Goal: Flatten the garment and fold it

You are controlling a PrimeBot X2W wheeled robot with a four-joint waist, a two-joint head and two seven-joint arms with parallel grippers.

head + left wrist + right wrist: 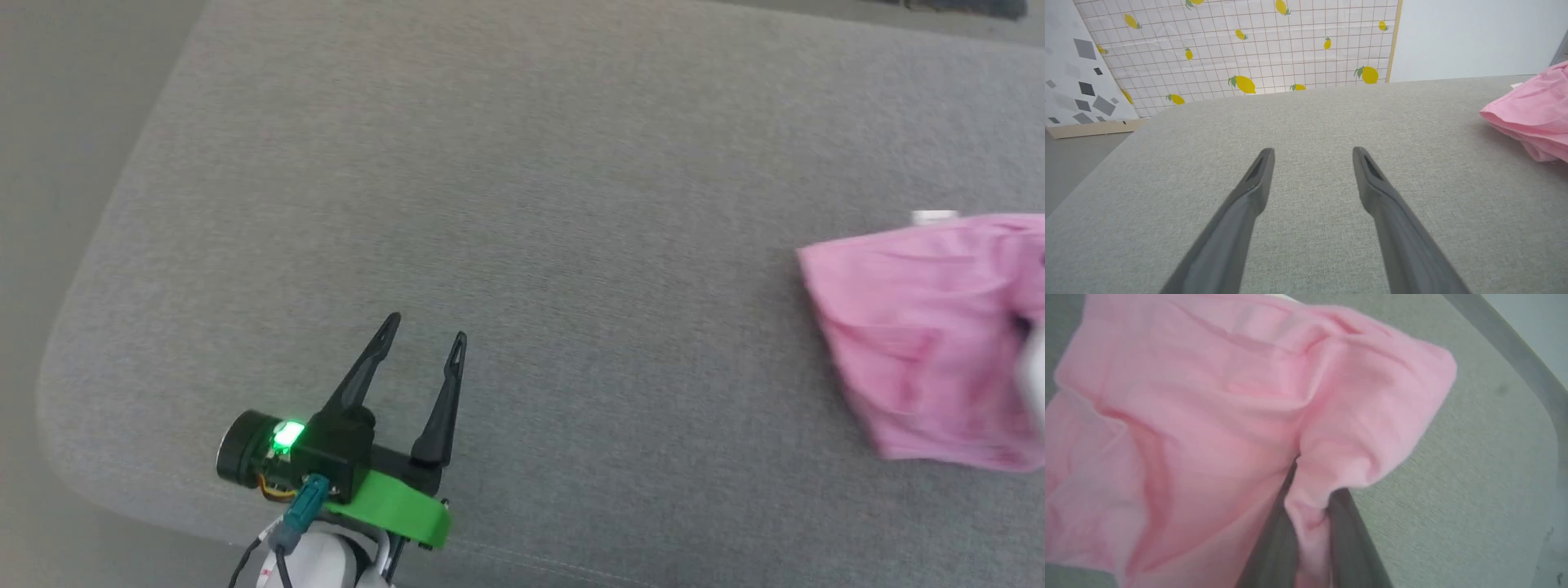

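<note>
Well to the left of the garment [922, 335], the left end effector [426, 327] hovers over the grey fabric-covered worktop [571, 163], its two dark fingers spread wide and holding nothing; a green light [286, 434] glows on its housing; between it and the garment lies a broad stretch of bare grey cloth; the garment itself, light pink and thin, sits bunched at the worktop's right side, partly cut off by the head view's edge, a small white label [935, 216] peeping from its far edge; at the garment's right side the right end effector [1312, 490] is pinched nearly closed on a fold of pink cloth, which puckers between its fingers while the rest sags in loose creases. The step in hand looks to be the flattening, with no fold yet made; to do it well, the right grip is best placed on a hem or corner rather than a mid-panel bunch; the free left end effector should cross to the garment's opposite edge and take a single layer; the two should then draw apart low over the worktop, gently, so the thin cloth spreads without dragging.
</note>
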